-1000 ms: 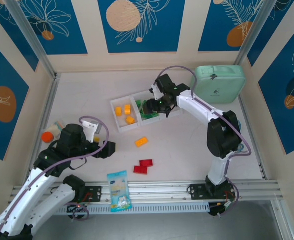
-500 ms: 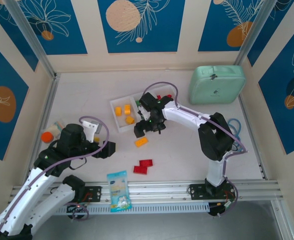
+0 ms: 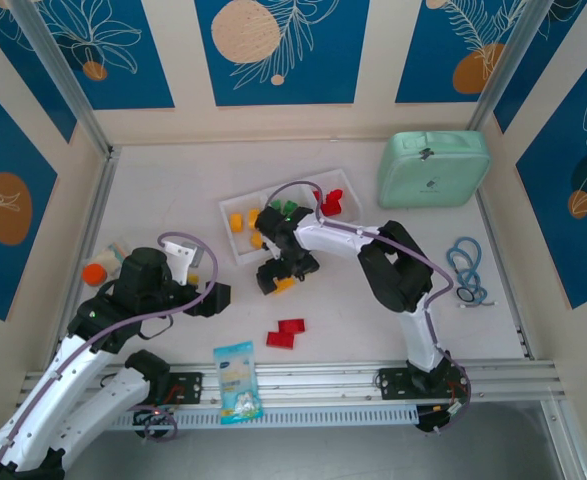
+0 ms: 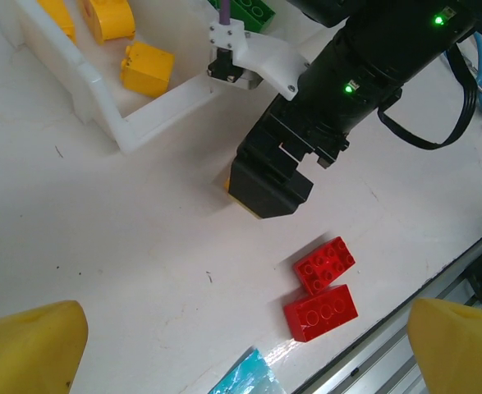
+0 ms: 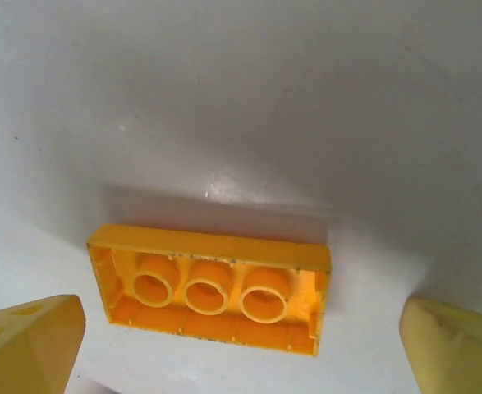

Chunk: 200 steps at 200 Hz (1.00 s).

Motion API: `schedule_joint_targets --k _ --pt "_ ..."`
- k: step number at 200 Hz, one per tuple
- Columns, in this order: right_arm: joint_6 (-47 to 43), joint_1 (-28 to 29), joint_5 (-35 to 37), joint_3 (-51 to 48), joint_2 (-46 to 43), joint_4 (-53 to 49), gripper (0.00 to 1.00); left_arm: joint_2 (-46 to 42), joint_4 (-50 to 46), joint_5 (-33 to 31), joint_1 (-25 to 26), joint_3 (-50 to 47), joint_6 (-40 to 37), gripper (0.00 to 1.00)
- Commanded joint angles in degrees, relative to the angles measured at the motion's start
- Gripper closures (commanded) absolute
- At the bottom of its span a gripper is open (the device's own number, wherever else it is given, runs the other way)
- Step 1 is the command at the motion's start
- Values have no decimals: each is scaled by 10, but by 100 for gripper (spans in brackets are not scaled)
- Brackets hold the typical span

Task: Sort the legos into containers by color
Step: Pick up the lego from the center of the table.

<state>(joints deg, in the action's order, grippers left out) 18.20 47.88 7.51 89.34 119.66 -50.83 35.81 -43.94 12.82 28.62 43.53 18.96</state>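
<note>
A yellow lego (image 5: 212, 289) lies upside down on the table, hollow side up, between my right gripper's (image 5: 241, 353) open fingertips (image 5: 27, 345), untouched. From above, that right gripper (image 3: 273, 279) hangs over this yellow lego (image 3: 287, 285) just in front of the white tray (image 3: 235, 248). The tray holds yellow legos (image 3: 243, 222), green legos (image 3: 285, 208) and red legos (image 3: 331, 202) in separate compartments. Two red legos (image 3: 286, 333) lie side by side nearer the front. My left gripper (image 3: 216, 296) is open and empty; its wrist view shows those red legos (image 4: 323, 287) ahead of it.
A blue-and-white snack packet (image 3: 237, 382) lies at the front edge. A mint-green case (image 3: 433, 168) stands at the back right, a blue cable (image 3: 465, 265) at the right, and an orange object (image 3: 95, 272) at the far left.
My right arm swung from the tray's middle compartment down to the yellow lego on the table, and its jaws opened wider. The left arm stayed still.
</note>
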Motion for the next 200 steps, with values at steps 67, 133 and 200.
schedule_joint_targets --k 67,133,200 --pt "-36 45 83 88 90 -81 6 4 0 -3 -2 0 -12 1" --pt "-47 50 111 95 116 -102 29 5 0 -4 -2 0 -12 1" --pt "-51 45 116 93 81 -98 45 6 0 -5 -3 0 -12 1"
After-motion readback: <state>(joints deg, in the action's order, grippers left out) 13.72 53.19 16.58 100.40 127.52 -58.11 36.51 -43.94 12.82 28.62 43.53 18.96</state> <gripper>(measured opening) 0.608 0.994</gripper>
